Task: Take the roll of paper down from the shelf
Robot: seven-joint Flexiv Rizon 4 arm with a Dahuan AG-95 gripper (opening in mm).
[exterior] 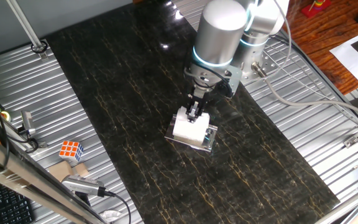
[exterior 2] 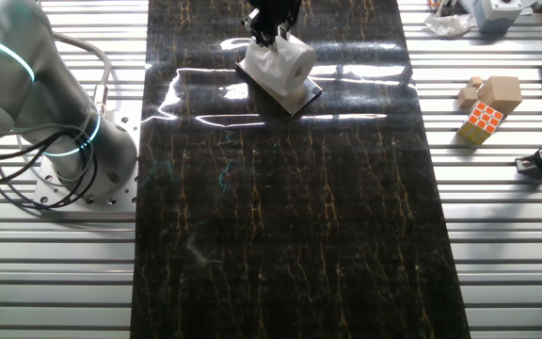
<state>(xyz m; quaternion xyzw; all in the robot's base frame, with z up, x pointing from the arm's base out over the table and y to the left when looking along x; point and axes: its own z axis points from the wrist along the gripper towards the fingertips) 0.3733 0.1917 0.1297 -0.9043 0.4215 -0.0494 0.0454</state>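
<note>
Gripper [exterior 2: 269, 38] fingers clamped on roll of paper [exterior 2: 285, 62], lying on shelf [exterior 2: 304, 97] near bench's far edge, axis horizontal.

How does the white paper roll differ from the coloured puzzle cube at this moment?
The roll of paper is plain white and rounded; the puzzle cube is boxy with coloured squares. The roll sits on the clear shelf on the dark mat, while the cube lies off the mat on the ribbed metal table. The gripper is down at the roll; wooden blocks are near the cube. Both are small and the roll looks larger.
</note>
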